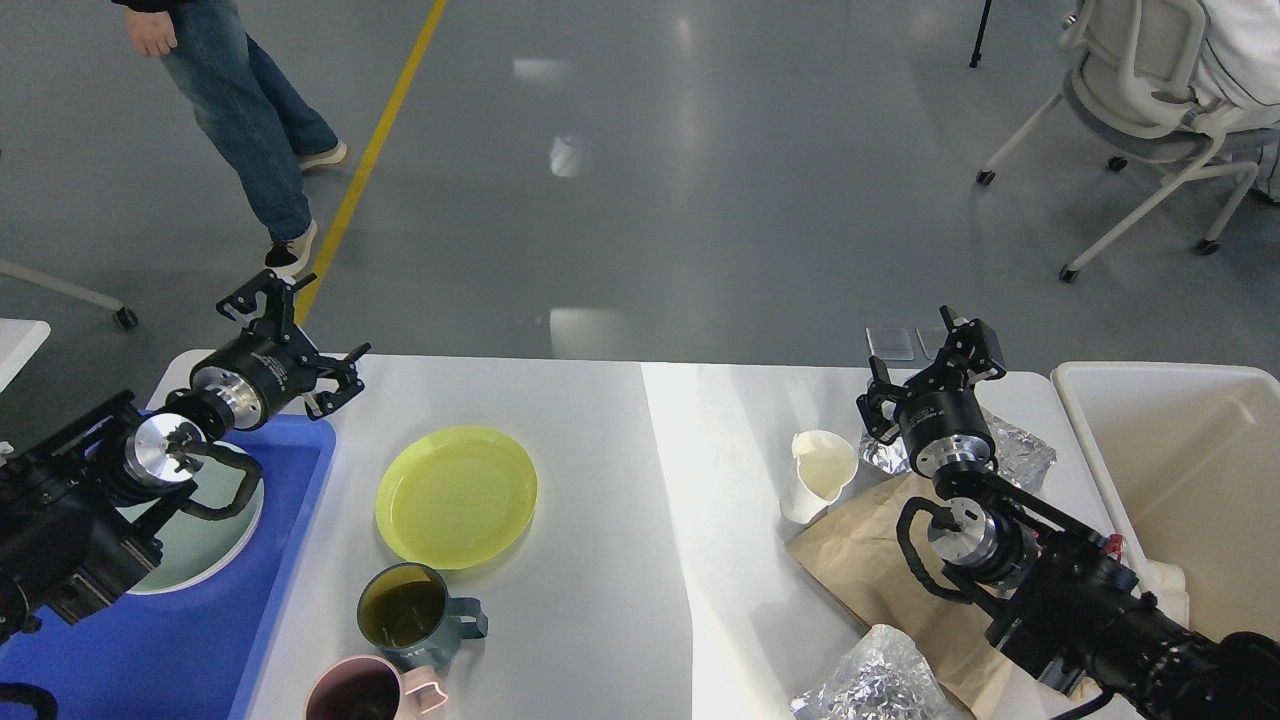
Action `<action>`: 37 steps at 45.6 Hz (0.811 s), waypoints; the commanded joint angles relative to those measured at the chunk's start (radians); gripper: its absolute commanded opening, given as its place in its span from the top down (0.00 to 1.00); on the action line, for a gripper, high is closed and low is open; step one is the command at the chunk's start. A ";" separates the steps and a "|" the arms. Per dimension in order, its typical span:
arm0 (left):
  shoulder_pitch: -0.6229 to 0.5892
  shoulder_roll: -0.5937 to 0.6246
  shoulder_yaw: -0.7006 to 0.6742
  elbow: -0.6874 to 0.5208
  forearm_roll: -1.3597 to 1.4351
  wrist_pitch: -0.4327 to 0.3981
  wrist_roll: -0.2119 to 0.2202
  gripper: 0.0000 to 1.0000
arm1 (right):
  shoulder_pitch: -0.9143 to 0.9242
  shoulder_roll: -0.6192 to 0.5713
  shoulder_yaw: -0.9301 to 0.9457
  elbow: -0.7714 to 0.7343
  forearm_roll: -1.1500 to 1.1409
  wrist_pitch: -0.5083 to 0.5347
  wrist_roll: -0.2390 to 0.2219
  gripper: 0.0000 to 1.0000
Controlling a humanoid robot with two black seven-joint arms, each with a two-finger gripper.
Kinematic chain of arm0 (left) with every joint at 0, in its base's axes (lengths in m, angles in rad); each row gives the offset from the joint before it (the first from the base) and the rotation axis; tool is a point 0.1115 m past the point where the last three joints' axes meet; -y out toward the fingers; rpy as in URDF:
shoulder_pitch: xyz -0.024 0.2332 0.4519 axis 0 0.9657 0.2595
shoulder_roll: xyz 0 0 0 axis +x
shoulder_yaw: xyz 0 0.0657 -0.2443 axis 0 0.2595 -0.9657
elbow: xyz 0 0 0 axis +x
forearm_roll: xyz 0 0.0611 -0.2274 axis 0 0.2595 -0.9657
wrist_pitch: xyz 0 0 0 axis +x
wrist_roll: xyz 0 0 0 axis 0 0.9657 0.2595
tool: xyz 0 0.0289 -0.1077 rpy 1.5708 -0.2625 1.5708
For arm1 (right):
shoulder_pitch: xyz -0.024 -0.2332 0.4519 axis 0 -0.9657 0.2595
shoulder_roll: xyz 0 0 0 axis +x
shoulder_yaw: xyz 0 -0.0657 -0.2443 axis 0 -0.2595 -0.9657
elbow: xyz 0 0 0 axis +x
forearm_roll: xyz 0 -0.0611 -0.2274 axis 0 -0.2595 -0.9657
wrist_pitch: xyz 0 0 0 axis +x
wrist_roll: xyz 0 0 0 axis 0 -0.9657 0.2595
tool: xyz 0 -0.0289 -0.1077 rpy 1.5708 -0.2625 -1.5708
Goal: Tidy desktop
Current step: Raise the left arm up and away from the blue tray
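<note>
The white desktop (620, 600) carries a yellow-green plate (456, 497), a teal mug (410, 610), a pink mug (365, 693), a white paper cup (820, 475), a brown paper bag (880, 560) and two crumpled foil pieces (1020, 455) (870, 685). A mint plate (205, 545) lies in the blue tray (200, 650), partly hidden by my left arm. My left gripper (298, 338) is open and empty above the tray's far corner. My right gripper (925, 352) is open and empty above the far foil, right of the cup.
An off-white tub (1180, 470) stands at the desktop's right end. A person (250, 120) walks on the floor beyond the far left corner. A white office chair (1150, 90) is at the far right.
</note>
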 commanded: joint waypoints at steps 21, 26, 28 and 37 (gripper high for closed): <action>-0.725 0.022 1.099 0.003 0.038 0.021 0.000 0.04 | 0.000 0.000 0.000 0.002 0.000 0.002 -0.001 0.00; -0.817 -0.046 1.262 0.002 0.038 0.019 0.000 0.04 | 0.000 0.000 0.000 0.002 0.000 0.002 -0.001 0.00; -0.852 -0.075 1.306 0.002 0.038 0.018 -0.002 0.04 | 0.000 0.001 0.000 0.002 0.000 0.002 0.000 0.00; -0.973 -0.152 1.532 -0.001 0.042 -0.083 -0.002 0.04 | 0.000 0.000 0.000 0.002 0.000 0.002 0.000 0.00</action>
